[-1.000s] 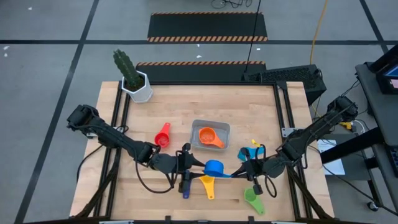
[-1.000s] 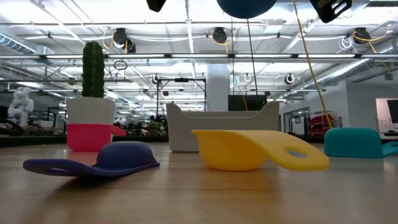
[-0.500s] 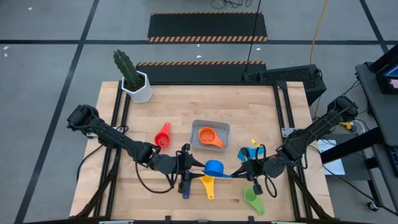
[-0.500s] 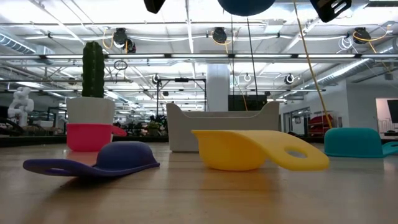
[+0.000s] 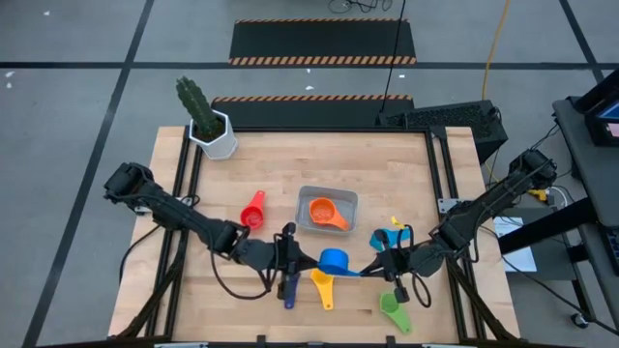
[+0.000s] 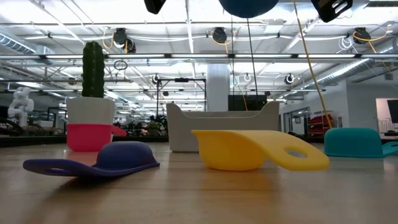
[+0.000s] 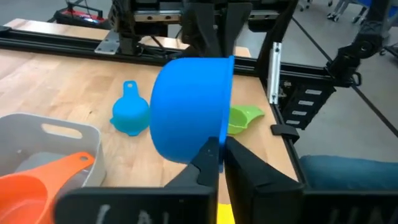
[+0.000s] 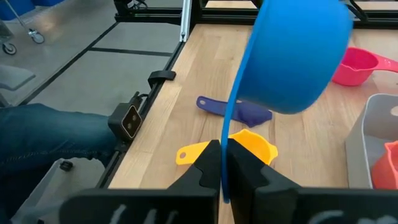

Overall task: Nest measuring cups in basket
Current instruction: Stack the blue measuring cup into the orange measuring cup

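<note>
Holding the blue cup (image 5: 333, 259) between them, both grippers meet just in front of the basket (image 5: 328, 196), above the tabletop. Right gripper (image 5: 372, 267) is pinched on the cup's flat handle; in the right wrist view the handle edge runs down between its two dark fingers (image 8: 203, 177), bowl tilted on its side. Left gripper (image 5: 308, 256) is pressed together at the bowl's rim; the left wrist view shows its fingertips (image 7: 208, 158) closed against the rim edge.

Orange cup (image 5: 324, 213) lies inside the basket, handle toward the right arm's side. Red cup (image 5: 253, 209) sits left of the basket, apart from it. Light blue cup (image 5: 386, 238) sits right of the basket. Yellow cup (image 5: 322, 284) and navy cup (image 5: 288, 288) lie in front of the basket, the yellow one bowl down and the navy one bowl up in the low view, below the held cup. Green cup (image 5: 393, 309) lies farthest from the basket, front right. Cactus pot (image 5: 217, 135) stands behind the basket at the far left corner.
</note>
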